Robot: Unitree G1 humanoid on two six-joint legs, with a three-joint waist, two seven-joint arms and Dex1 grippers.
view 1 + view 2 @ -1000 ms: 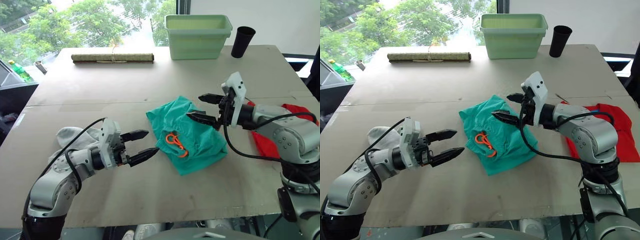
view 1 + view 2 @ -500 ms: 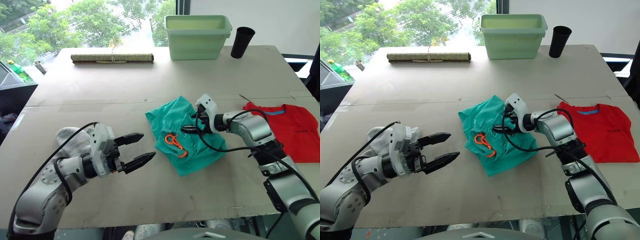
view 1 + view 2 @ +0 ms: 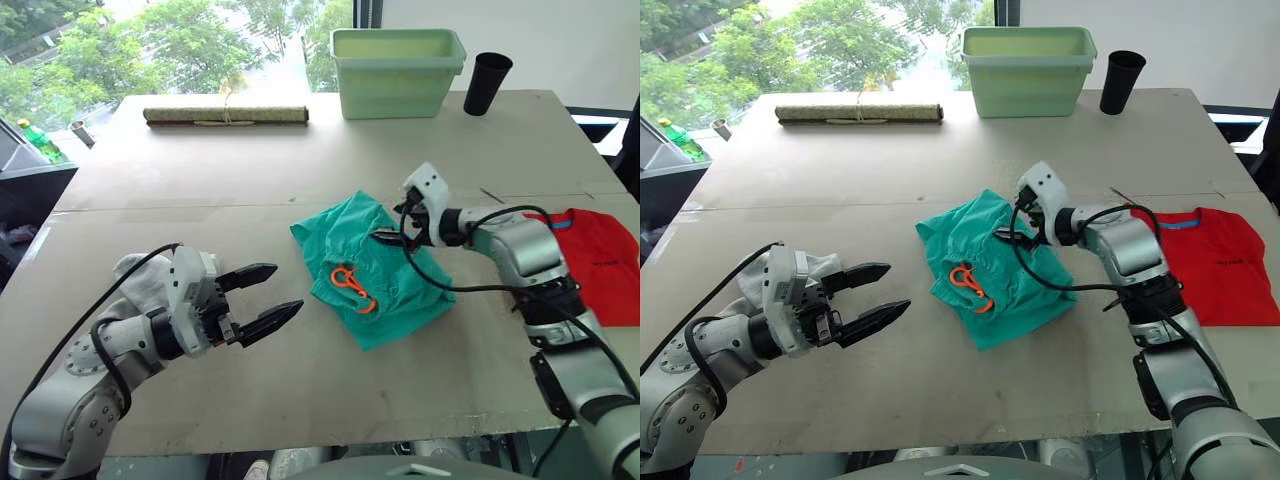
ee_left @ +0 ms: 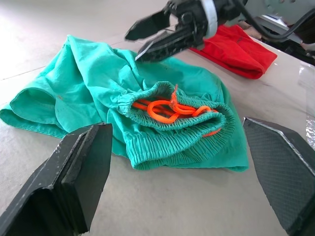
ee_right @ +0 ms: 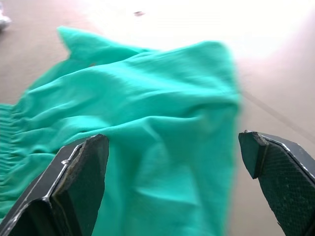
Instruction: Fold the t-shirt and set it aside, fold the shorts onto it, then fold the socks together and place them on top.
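The shorts [image 3: 372, 270] lie crumpled near the centre of the worktop [image 3: 300, 180], waistband bunched toward the robot with the orange drawstring [image 3: 350, 288] looped on top. The t-shirt [image 3: 1210, 262] lies folded flat on the robot's right side of the worktop, apart from the shorts. The socks [image 3: 150, 275] sit at the left, just behind the left arm. The right gripper [image 3: 400, 222] hovers over the far right part of the shorts with its jaws spread, no cloth between them. The left gripper [image 3: 262, 297] is held just above the worktop, near the shorts but not touching them, jaws likewise spread wide and holding nothing. Judged step: shorts folding is about to begin; no grasp is established. Risks from here: the cloth is layered and wrinkled, so a closing right gripper may pinch only the top layer or several layers at once, which would drag the garment into a tighter heap instead of opening it. The loose drawstring may snag on a fingertip of the left gripper and pull the waistband askew. If either gripper lifts before the other has secured its edge, the shorts may slide across the smooth worktop toward the t-shirt and disturb its fold.
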